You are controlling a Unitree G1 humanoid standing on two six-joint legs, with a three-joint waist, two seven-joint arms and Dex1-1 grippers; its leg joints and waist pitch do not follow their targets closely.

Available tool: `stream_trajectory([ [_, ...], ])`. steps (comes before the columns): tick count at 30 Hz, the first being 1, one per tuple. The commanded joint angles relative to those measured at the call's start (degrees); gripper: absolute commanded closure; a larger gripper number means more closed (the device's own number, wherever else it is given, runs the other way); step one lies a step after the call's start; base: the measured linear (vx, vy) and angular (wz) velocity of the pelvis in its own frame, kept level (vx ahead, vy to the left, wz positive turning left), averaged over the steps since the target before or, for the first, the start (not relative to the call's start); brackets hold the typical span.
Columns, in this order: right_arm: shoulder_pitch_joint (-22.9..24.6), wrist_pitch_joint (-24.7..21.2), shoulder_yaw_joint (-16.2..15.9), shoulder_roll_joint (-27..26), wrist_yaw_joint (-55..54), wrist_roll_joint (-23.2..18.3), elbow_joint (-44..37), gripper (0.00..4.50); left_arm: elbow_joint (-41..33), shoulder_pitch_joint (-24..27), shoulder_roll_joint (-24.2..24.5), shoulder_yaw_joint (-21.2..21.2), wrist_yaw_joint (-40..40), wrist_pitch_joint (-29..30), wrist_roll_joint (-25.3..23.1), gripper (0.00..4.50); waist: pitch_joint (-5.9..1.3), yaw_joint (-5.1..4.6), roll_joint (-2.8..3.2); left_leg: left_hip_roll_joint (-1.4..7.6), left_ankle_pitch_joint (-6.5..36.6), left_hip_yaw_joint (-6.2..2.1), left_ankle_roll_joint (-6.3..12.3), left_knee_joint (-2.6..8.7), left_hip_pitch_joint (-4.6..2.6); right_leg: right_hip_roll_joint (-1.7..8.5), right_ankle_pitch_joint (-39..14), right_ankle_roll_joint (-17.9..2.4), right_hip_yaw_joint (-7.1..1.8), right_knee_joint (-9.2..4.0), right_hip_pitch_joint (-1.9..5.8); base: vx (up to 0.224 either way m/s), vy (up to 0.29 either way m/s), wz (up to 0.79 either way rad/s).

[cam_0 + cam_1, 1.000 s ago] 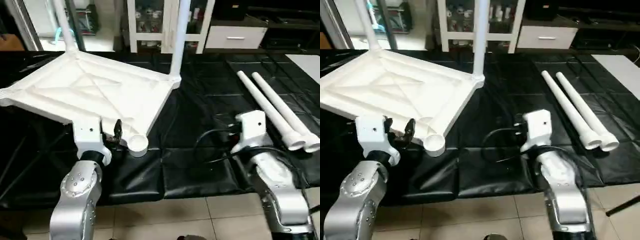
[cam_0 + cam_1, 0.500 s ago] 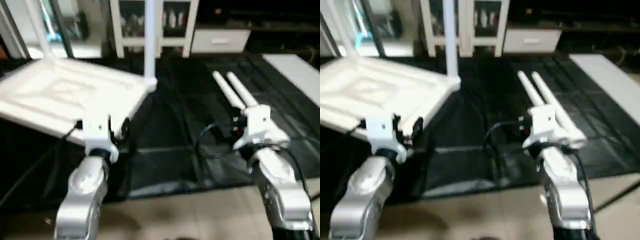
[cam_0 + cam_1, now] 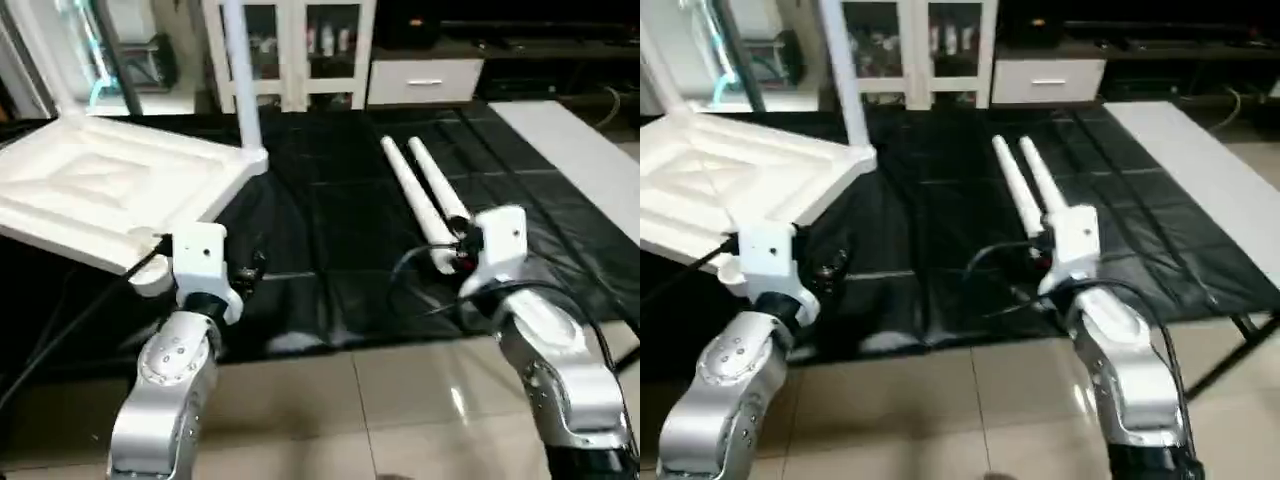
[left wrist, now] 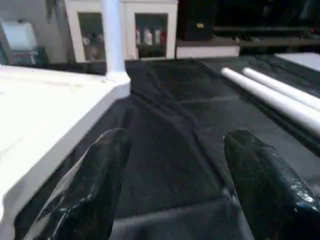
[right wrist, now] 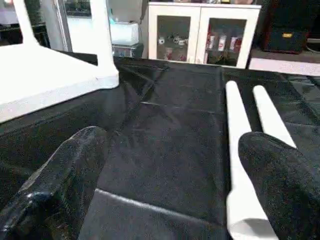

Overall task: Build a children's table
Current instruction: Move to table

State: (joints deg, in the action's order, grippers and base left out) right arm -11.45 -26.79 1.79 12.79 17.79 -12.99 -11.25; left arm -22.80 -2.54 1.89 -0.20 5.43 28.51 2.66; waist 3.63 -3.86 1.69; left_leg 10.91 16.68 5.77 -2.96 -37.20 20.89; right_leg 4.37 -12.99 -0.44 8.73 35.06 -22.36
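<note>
The white top [image 3: 110,190] lies underside up on the left part of the counter [image 3: 330,200], which is draped in a black sheet; its ribbed face shows, and its near edge appears to ride a little above the sheet. Two legs already stand upright in its far corner sockets: one [image 3: 240,80] at the corner nearest the counter's middle, the other [image 3: 658,70] at the far left corner. The two loose legs [image 3: 425,195] lie side by side on the sheet to the right, touching or nearly so, their wider socket ends toward the robot. Behind the counter stand a white glass-door cabinet [image 3: 290,45] and a low white drawer unit [image 3: 425,78]; a pale board [image 3: 575,150] lies on the far right of the counter, and tiled floor [image 3: 340,410] runs along the near edge. The left pincer [image 4: 172,165] is spread, gripping nothing, low over the sheet just beside the top's near edge. The right pincer [image 5: 175,170] is spread wide and empty, close behind the loose legs' socket ends; in the head views its white wrist block [image 3: 495,245] and black cable [image 3: 420,270] cover those ends, while the right wrist view shows the nearer leg's open end beside one finger [image 5: 280,175]. The left wrist view shows open black sheet between top and loose legs.
</note>
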Motion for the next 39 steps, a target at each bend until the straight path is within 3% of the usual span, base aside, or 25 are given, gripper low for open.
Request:
stream_trajectory([
  [1, -0.8, -1.2, 0.2, 0.5, 0.0, -0.5, -1.6, 0.0, -1.4, -0.1, 0.4, 0.4, 0.5, 0.7, 0.4, 1.17, -1.04, 0.75, 1.93, 6.05, 42.5, -2.29, 0.24, 11.7, 2.13, 0.95, -22.4, 2.2, -0.68, 7.07, 8.25, 0.0, 0.0, 0.0],
  [2, -1.0, -1.6, 0.0, 0.8, 0.1, -0.4, -1.6, 0.0, -1.5, -0.1, 0.5, 0.4, 0.6, 0.8, 0.5, 1.17, -0.39, 1.84, 1.78, 5.41, 45.5, 0.48, -0.49, 12.79, -0.18, -0.44, -11.3, -1.2, -0.58, 6.82, 6.57, 0.0, 0.0, 0.0],
  [4, -1.1, -1.8, 0.0, 1.0, 0.1, -0.4, -1.5, 0.0, -1.6, -0.2, 0.6, 0.3, 0.7, 1.0, 0.6, 1.17, -0.68, 1.77, 0.3, 6.63, 43.6, 0.3, 0.44, 11.84, -0.97, 1.47, -20.9, 1.1, -5.25, 8.0, 8.36, -0.009, -0.047, -0.05],
  [5, -1.2, -1.9, 0.0, 1.1, 0.0, -0.3, -1.5, 0.0, -1.7, -0.2, 0.6, 0.3, 0.7, 1.1, 0.6, 1.17, -0.21, 2.32, -4.58, -0.18, 26.7, 3.53, -0.91, -0.67, -3.23, 5.05, -57.3, 3.7, -8.9, -5.62, 3.39, -0.019, -0.095, -0.11],
  [6, -1.3, -2.0, 0.1, 1.1, 0.1, -0.3, -1.4, 0.0, -1.8, -0.2, 0.7, 0.2, 0.6, 1.2, 0.7, 1.17, -0.39, 2.97, -4.12, -1.59, 5.1, 1.92, 3.52, -7.54, 0.26, 9.27, -68.2, -1.2, -13.37, -9.79, 5.76, 0.012, -0.018, -0.23],
  [7, -1.5, -2.0, 0.1, 1.1, 0.2, -0.3, -1.4, 0.0, -1.8, -0.2, 0.8, 0.2, 0.5, 1.2, 0.8, 1.17, -0.73, 4.56, -4.2, -1.77, 1.5, 0.48, 4.09, -6.77, 5.27, 8.79, -57.9, -2.2, -12.82, -7.64, 10.06, 0.052, 0.011, 0.04],
  [9, -1.9, -2.1, 0.1, 1.2, 0.5, -0.5, -1.3, 0.0, -1.7, -0.3, 0.7, 0.2, 0.3, 1.2, 0.9, 1.17, -1.37, 4.93, -3.76, -1.77, 1.9, 0.65, 5.96, -3.71, 2.53, 6.08, -45.3, -6.0, -12.85, -6.83, 9.04, 0.046, -0.008, 0.24],
  [10, -2.2, -2.1, 0.0, 1.2, 0.9, -0.8, -1.2, 0.0, -1.7, -0.3, 0.7, 0.2, 0.3, 1.1, 0.9, 1.17, -2.58, 4.3, -0.09, -0.31, -3.0, 0.79, 6.94, 1.84, -0.7, 2.52, -27.0, -11.1, -8.9, -5.63, 9.11, 0.018, 0.011, 0.31],
  [12, -2.5, -2.1, -0.3, 1.3, 1.5, -1.2, -1.2, 0.0, -1.7, -0.2, 0.6, 0.1, 0.2, 1.1, 0.9, 1.17, -2.22, 0.62, 2.53, 6.03, 17.9, -6.14, 6.97, 8.23, -7.16, -1.4, -17.8, -8.4, -5.47, 2.13, 3.56, 0.042, 0.028, 0.2],
  [14, -2.7, -2.2, -0.5, 1.4, 1.7, -1.4, -1.1, 0.0, -1.8, -0.2, 0.6, 0.1, 0.1, 1.1, 0.9, 1.17, -3.39, -0.42, 1.67, 7.77, 19.6, -8.04, 14.12, 8.59, -9.94, -0.18, -8.4, -1.5, -5.64, 5.94, 0.6, 0.127, 0.034, 0.01],
  [17, -2.9, -2.3, -0.8, 1.5, 1.7, -1.3, -1.1, 0.0, -1.9, 0.1, 0.4, 0.0, 0.1, 1.2, 0.8, 1.17, -2.59, -0.88, -1.14, 4.31, 11.6, -3.41, 21.65, 8.31, -6.76, 1.62, 0.3, 1.0, -6.58, 3.69, -0.42, 0.109, -0.014, -0.01],
  [18, -2.9, -2.3, -0.8, 1.5, 1.7, -1.3, -1.1, 0.0, -2.0, 0.2, 0.4, 0.0, 0.1, 1.2, 0.8, 1.17, -2.48, -0.49, -2.13, 1.81, 13.7, -1.32, 19.33, 7.47, -5.07, 2.52, 0.7, -0.1, -7.6, 0.11, 1.21, 0.098, -0.063, 0.02],
  [19, -2.9, -2.3, -0.7, 1.5, 1.5, -1.0, -1.0, 0.0, -2.0, 0.3, 0.5, -0.2, 0.0, 1.2, 0.9, 1.17, -4.0, 2.4, -4.31, -4.83, 7.6, 1.33, 14.17, -3.62, 1.89, 9.69, -18.3, -6.0, -16.34, -6.72, 10.22, 0.136, -0.074, 0.0],
  [21, -3.2, -2.4, -0.4, 1.5, 0.7, -0.3, -0.4, 0.0, -2.1, 0.5, 0.7, -0.5, 0.0, 1.2, 1.1, 1.17, -3.58, 2.83, -4.45, -4.17, -1.4, -0.34, 10.11, -6.02, 5.74, 8.65, -18.6, -9.6, -15.12, -5.91, 11.37, 0.14, -0.061, -0.04],
  [23, -3.5, -2.4, -0.1, 1.6, 0.0, 0.2, 0.1, 0.0, -2.1, 0.6, 0.7, -0.6, 0.1, 1.2, 1.2, 1.17, -3.35, 2.73, -3.13, -2.7, -7.2, -0.34, 8.32, -3.49, 5.6, 6.85, -17.0, -15.0, -11.74, -6.41, 10.41, 0.128, -0.013, -0.05],
  [25, -4.0, -2.5, 0.2, 1.9, -1.0, 0.9, 0.7, 0.0, -2.0, 0.6, 0.7, -0.7, 0.2, 1.2, 1.3, 1.17, -2.85, 1.94, 1.69, 0.82, -2.6, -1.44, 7.23, 5.34, -0.65, 0.08, -20.2, -9.6, -5.0, -5.39, 7.6, 0.143, 0.071, -0.05],
  [26, -4.2, -2.8, 0.3, 2.1, -1.7, 1.5, 1.0, 0.0, -1.9, 0.4, 0.7, -0.9, 0.3, 1.2, 1.3, 1.17, -2.67, -0.88, 2.45, 4.11, 20.4, -5.77, 6.81, 8.34, -3.7, -1.87, -18.8, -6.8, -4.06, 0.4, 5.16, 0.137, 0.106, -0.08],
  [27, -4.4, -3.0, 0.4, 2.2, -2.2, 1.8, 1.2, 0.0, -1.9, 0.4, 0.7, -0.9, 0.3, 1.2, 1.2, 1.17, -2.67, -0.88, 2.45, 4.11, 20.4, -5.77, 6.81, 8.34, -3.7, -1.87, -18.8, -6.8, -4.06, 0.4, 5.16, 0.153, 0.098, -0.01],
  [28, -4.6, -3.9, 0.4, 2.4, -3.1, 2.4, 1.3, 0.0, -1.9, 0.4, 0.7, -1.1, 0.5, 1.4, 1.3, 1.17, -4.38, -2.11, 2.51, 6.3, 20.3, -9.05, 12.0, 8.37, -8.56, -1.08, -8.9, -1.4, -5.25, 4.89, 1.19, 0.177, 0.037, 0.04],
  [29, -5.0, -6.1, 0.4, 2.8, -4.5, 3.2, 1.3, 0.0, -1.9, 0.4, 0.7, -1.3, 1.0, 1.4, 1.4, 1.17, -4.63, -2.48, 2.29, 5.93, 13.8, -9.35, 16.37, 7.61, -8.97, -0.88, -7.4, 1.0, -5.27, 5.46, 0.15, 0.177, 0.037, 0.04],
  [31, -6.5, -10.5, 0.0, 3.7, -6.1, 5.1, 2.2, 0.0, -2.3, 0.7, 1.9, -3.1, 2.6, 2.6, 1.8, 1.17, -4.02, -2.55, 0.75, 4.57, -7.8, -7.41, 26.95, 6.67, -6.67, 0.76, -0.7, 5.0, -6.47, 5.67, -1.78, 0.121, 0.005, -0.12],
  [32, -6.9, -11.2, -0.2, 4.0, -6.1, 5.4, 2.5, 0.0, -2.4, 0.8, 2.3, -3.7, 3.2, 3.0, 1.9, 1.17, -4.72, -1.96, -2.03, 1.52, -15.7, -4.75, 25.79, 4.06, -4.31, 3.43, 9.0, 3.3, -9.32, 0.34, -1.03, 0.102, -0.01, -0.15],
  [34, -8.8, -14.6, 0.7, 4.0, -5.3, 3.4, 4.1, 0.0, -3.1, 1.3, 3.6, -5.6, 5.6, 2.2, 2.4, 1.17, -5.04, 0.27, -4.22, -4.6, -7.3, -1.17, 15.98, -0.66, 3.78, 8.96, 22.7, 2.3, -14.06, -2.95, 6.36, 0.097, -0.052, -0.03],
  [36, -11.0, -16.9, 1.3, 3.9, -5.9, 2.8, 6.6, 0.0, -3.6, 1.4, 4.2, -6.1, 6.7, 2.2, 3.0, 1.17, -5.17, 0.53, -3.37, -3.95, -15.9, -1.36, 6.52, 2.33, 3.39, 4.85, 41.4, 0.8, -10.11, 0.14, 6.23, 0.075, -0.055, -0.11],
  [39, -15.1, -19.2, 0.8, 4.6, -5.4, 2.9, 12.2, 0.0, -4.5, 1.7, 5.8, -6.6, 8.4, 3.3, 3.6, 1.17, -4.43, 0.46, -1.32, -1.09, -7.8, -1.74, 3.43, 4.27, 1.07, 2.48, 25.8, -6.8, -8.93, -1.09, 5.01, 0.0, 0.0, 0.0],
])
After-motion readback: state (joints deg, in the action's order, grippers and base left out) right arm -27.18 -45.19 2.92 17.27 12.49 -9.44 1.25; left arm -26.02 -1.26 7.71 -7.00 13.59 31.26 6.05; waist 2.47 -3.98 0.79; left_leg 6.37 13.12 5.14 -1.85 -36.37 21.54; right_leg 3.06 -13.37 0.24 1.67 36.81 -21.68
